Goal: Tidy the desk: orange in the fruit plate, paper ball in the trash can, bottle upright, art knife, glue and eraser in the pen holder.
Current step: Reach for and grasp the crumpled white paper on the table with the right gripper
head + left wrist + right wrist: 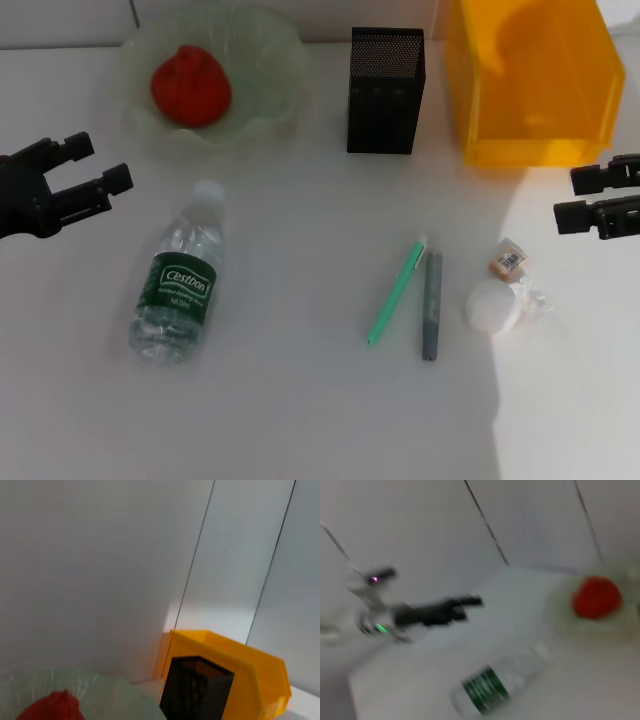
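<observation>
The orange lies in the pale-green fruit plate at the back left. Label up, the bottle lies on its side, cap toward the plate. A slim green art knife and a grey glue stick lie side by side mid-table. Right of them are the eraser and the white paper ball. At the back stand the black mesh pen holder and the yellow trash can. My left gripper hovers open left of the bottle. At the right edge, my right gripper is open above the eraser.
A bit of clear crumpled wrap lies against the paper ball. The white table ends at a grey panelled wall behind the plate, holder and bin. The right wrist view shows the left arm's gripper far off.
</observation>
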